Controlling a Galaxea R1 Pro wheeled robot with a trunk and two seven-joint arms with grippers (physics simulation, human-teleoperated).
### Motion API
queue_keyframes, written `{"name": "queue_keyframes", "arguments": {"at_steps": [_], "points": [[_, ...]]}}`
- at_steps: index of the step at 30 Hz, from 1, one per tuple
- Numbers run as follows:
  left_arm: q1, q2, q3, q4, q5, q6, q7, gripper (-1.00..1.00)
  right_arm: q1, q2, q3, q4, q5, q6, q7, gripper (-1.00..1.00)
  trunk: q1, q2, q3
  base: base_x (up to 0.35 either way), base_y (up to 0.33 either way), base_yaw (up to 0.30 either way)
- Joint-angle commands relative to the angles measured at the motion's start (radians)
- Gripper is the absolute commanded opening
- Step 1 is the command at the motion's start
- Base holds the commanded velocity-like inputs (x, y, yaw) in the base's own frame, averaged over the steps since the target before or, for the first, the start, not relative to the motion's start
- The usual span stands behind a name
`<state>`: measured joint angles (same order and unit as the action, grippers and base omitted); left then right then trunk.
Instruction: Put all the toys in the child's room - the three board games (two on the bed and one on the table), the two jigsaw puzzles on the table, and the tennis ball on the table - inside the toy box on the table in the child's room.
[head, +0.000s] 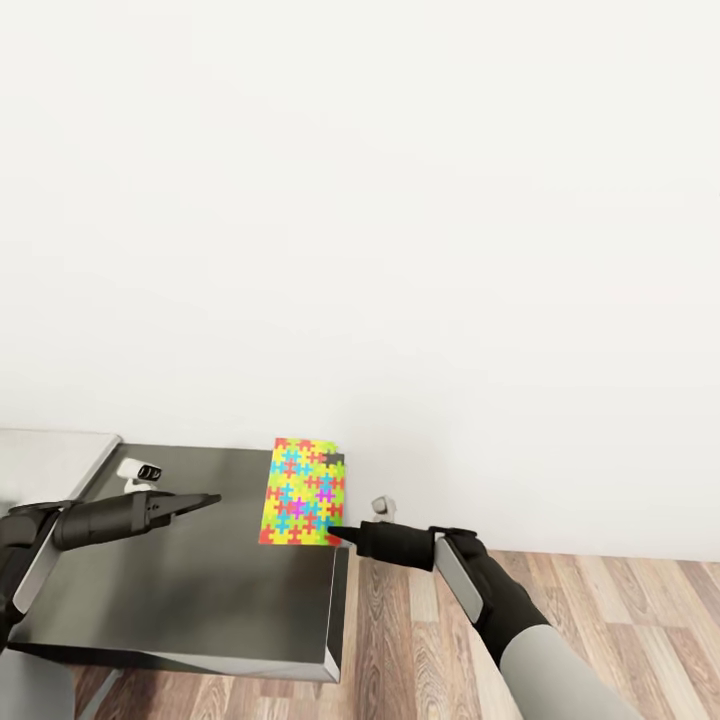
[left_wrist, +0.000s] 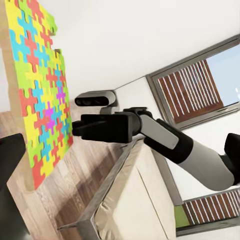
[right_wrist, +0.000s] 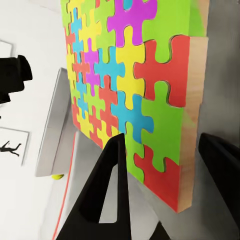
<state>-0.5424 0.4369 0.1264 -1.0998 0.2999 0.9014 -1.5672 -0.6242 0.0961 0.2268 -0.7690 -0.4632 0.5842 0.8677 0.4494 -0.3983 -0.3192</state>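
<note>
A jigsaw puzzle (head: 303, 492) in bright yellow, red, blue and green is held flat above the far right corner of the dark grey top of the table (head: 180, 590), close to the white wall. My right gripper (head: 333, 532) is at the puzzle's near right corner. In the right wrist view it is gripping the puzzle, with its two black fingers (right_wrist: 107, 195) on either side of that corner of the puzzle (right_wrist: 125, 85). My left gripper (head: 205, 498) hovers over the dark top, left of the puzzle and pointing at it. The left wrist view shows the puzzle (left_wrist: 40, 90) and the right gripper (left_wrist: 80, 127) beyond it.
The pale grey top (head: 50, 450) adjoins the dark one on the left. Wood-plank floor (head: 560, 600) lies past the table's right edge. A bed (left_wrist: 135, 200) and slatted windows (left_wrist: 190, 90) show across the room. A black silhouette picture (right_wrist: 10, 147) hangs on the wall.
</note>
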Motion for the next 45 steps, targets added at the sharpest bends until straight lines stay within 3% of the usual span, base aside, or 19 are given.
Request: {"name": "queue_keyframes", "arguments": {"at_steps": [1, 18, 27, 36, 45], "points": [[-0.001, 0.000, 0.000, 0.000, 0.000, 0.011, -0.004, 1.00, 0.002, -0.002, 0.001, -0.006, -0.006, 0.007, -0.001, -1.00, 0.001, -0.002, 0.000, 0.000, 0.000, 0.000], [-0.002, 0.002, 0.014, 0.004, -0.004, 0.046, -0.004, 1.00, 0.021, -0.025, -0.001, -0.030, -0.006, 0.006, 0.003, -1.00, 0.001, -0.002, 0.028, 0.000, 0.000, 0.000], [-0.004, 0.002, 0.016, 0.004, -0.004, 0.048, -0.004, 1.00, 0.026, -0.027, -0.002, -0.042, -0.006, 0.006, 0.042, -1.00, 0.001, -0.002, 0.043, 0.000, 0.000, 0.000], [-0.004, 0.002, 0.016, 0.005, -0.004, 0.048, -0.004, 1.00, 0.039, -0.027, -0.042, -0.044, -0.006, 0.006, 0.048, -1.00, 0.001, -0.002, 0.058, 0.000, 0.000, 0.000], [-0.006, 0.001, 0.015, 0.006, -0.006, 0.049, -0.004, 1.00, 0.044, -0.027, -0.047, -0.045, -0.006, 0.006, 0.048, -1.00, 0.001, -0.002, 0.073, 0.000, 0.000, 0.042]]}}
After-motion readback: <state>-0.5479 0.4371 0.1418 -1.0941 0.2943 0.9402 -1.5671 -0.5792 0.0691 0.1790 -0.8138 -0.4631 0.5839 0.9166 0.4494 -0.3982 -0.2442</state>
